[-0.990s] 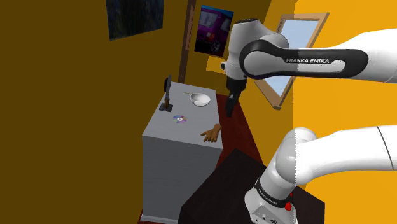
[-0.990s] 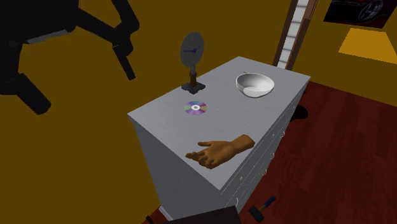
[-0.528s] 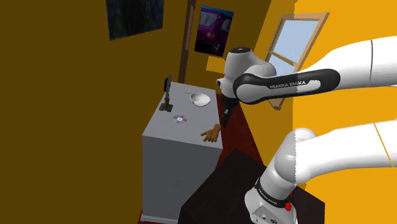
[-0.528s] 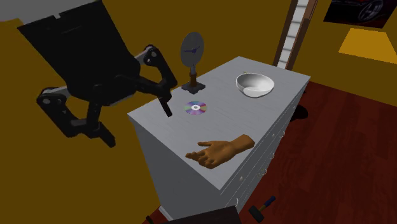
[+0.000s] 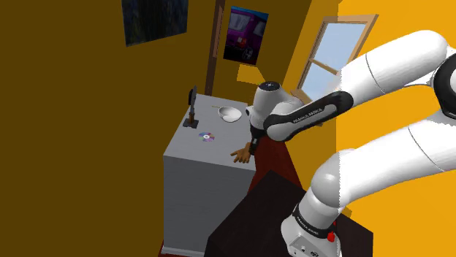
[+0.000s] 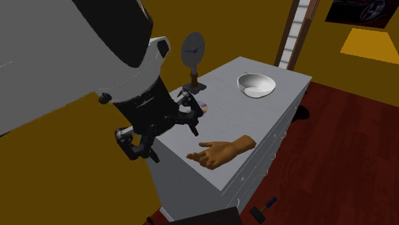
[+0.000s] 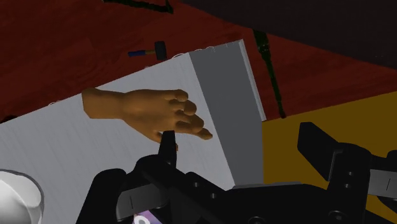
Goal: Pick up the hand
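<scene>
Item, hand (image 6: 220,152): brown, lying flat on your grey desk (image 6: 268,108), toward its near end in the second exterior view. Jaws: spread wide, holding nothing, hovering just beside the hand at its 9 o'clock. White bowl (image 6: 256,84): at the hand's 1 o'clock

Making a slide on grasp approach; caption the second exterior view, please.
Open end effector hovers near a brown hand lying on a grey cabinet.
</scene>
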`<action>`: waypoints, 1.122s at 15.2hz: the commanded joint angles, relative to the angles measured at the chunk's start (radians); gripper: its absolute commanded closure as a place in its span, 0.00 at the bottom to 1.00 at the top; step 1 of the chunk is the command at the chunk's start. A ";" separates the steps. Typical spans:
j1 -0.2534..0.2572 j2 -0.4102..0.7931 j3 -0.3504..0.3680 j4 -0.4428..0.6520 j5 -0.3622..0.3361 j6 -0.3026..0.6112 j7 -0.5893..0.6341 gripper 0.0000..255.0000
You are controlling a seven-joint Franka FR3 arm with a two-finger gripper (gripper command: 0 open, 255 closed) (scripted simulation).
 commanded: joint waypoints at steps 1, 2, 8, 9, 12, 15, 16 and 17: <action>-0.056 0.112 0.001 0.003 -0.091 0.135 0.040 0.00; -0.089 0.167 0.008 0.011 -0.144 0.192 0.070 0.00; -0.284 0.513 0.047 0.162 -0.691 0.423 0.467 0.00; -0.290 0.569 0.035 0.202 -0.800 0.440 0.556 0.00; -0.281 0.690 0.000 0.299 -1.026 0.468 0.752 0.00; -0.276 0.746 -0.004 0.334 -1.131 0.471 0.862 0.00; -0.275 0.765 -0.004 0.346 -1.164 0.472 0.898 0.00; -0.275 0.783 -0.003 0.357 -1.197 0.471 0.933 0.00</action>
